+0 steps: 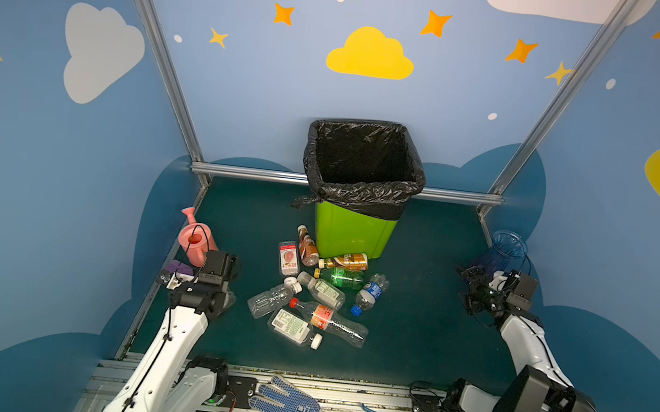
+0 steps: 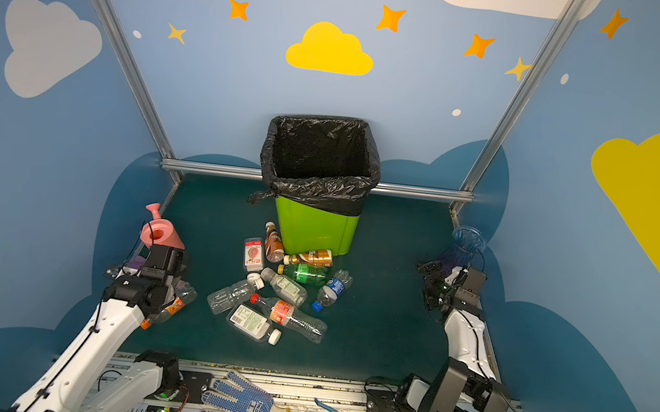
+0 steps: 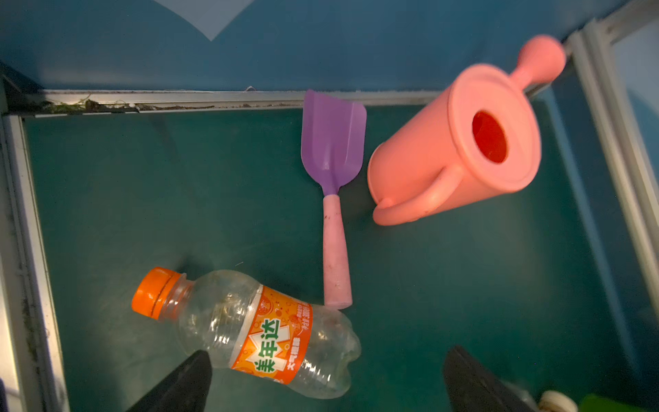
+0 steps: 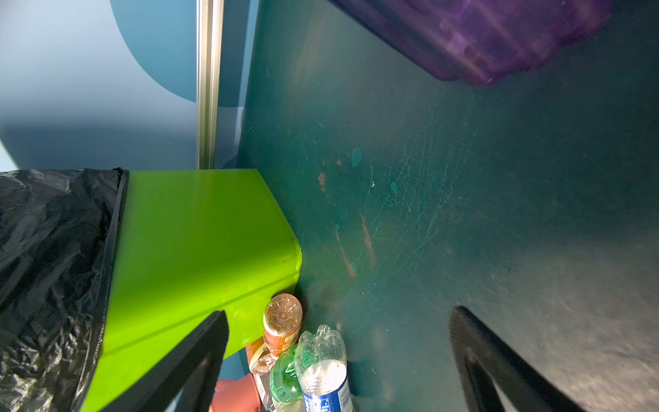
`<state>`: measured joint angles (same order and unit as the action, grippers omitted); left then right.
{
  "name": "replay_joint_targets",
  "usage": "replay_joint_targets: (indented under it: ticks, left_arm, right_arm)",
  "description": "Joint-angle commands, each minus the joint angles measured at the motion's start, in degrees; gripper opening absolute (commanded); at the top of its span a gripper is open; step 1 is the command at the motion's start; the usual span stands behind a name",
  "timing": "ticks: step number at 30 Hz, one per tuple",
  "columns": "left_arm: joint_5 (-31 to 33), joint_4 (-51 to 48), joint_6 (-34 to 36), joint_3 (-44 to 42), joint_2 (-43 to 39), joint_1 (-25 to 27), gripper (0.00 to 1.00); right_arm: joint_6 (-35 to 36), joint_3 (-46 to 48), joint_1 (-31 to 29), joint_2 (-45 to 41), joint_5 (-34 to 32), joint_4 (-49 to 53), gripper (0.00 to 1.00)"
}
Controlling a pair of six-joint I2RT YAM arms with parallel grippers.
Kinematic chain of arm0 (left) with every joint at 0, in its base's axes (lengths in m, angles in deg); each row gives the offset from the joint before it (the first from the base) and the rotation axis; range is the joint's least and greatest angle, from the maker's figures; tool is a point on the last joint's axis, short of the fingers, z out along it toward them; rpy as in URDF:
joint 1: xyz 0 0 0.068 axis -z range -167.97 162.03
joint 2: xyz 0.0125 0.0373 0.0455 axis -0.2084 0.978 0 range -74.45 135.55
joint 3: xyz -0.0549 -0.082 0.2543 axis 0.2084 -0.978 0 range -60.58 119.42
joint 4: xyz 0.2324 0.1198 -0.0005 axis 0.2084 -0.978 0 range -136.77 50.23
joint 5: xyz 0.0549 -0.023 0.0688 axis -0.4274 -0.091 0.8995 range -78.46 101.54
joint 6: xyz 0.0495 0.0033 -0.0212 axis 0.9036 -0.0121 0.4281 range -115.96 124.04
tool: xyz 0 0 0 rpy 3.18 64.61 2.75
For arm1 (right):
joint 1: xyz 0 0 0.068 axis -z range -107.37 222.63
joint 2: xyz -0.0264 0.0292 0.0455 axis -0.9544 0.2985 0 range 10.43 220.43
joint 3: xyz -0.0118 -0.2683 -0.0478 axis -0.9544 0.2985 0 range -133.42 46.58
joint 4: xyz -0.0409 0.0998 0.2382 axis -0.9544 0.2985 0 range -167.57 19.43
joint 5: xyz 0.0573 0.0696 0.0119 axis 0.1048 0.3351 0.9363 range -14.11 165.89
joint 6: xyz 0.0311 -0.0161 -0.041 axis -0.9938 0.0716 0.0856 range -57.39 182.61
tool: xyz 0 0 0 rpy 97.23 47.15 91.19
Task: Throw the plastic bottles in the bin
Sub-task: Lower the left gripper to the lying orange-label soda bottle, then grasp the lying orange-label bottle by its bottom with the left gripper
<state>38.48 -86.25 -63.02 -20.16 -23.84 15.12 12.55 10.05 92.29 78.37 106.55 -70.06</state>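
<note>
several plastic bottles (image 1: 325, 292) lie heaped on the dark green table (image 1: 426, 309), just in front of the lime-green bin (image 1: 352, 234); the left tool (image 3: 330, 356), jaws spread wide and gripping nothing, hovers over an orange-capped bottle (image 3: 249, 335) beside a purple shovel (image 3: 333, 142) and pink watering can (image 3: 456, 142), while the right tool (image 4: 338, 315), equally wide and empty, hangs near a purple vase (image 4: 481, 35)
</note>
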Motion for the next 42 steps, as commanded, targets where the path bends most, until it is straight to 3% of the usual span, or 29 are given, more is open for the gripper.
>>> replay_joint_targets:
  ticks: [1, 4, 9, 13, 18, 23, 33, 42]
  left_arm:
    - [-6.17, 4.57, 21.33, 3.51, 2.29, -0.94, 1.0]
    - [-7.5, -0.3, 36.41, 11.24, 8.46, -1.64, 1.0]
    - [-3.68, -7.54, 58.05, 21.87, 13.98, -1.6, 1.0]
    - [-6.05, -5.21, 74.72, 16.47, 12.04, -1.6, 1.0]
    - [-11.43, -10.28, 86.29, 11.66, 10.66, -1.61, 1.0]
    - [-14.39, -5.82, 89.18, 6.72, 8.65, -1.8, 1.0]
    - [-15.86, -2.66, 86.5, 5.44, 21.59, -3.64, 0.98]
    - [-14.66, 1.42, 87.02, 1.49, 23.11, -3.77, 0.93]
  right_arm:
    - [0.32, -0.99, -0.48, 0.08, -0.29, 0.44, 0.95]
    - [-0.12, -0.78, -0.67, 0.34, -0.45, -0.03, 0.95]
    - [0.56, -1.62, -1.01, 1.14, -0.44, 0.47, 0.95]
    - [0.32, -1.64, -1.2, 1.75, -0.24, -0.2, 0.95]
    - [0.42, -1.64, -1.45, 2.58, -0.3, -0.37, 0.95]
    - [0.14, -3.46, -1.9, 3.72, 0.17, -0.98, 0.95]
    - [1.4, -4.35, -1.81, 5.31, 0.82, -0.95, 0.95]
    - [1.4, -5.35, -1.09, 8.3, 3.45, -1.77, 0.95]
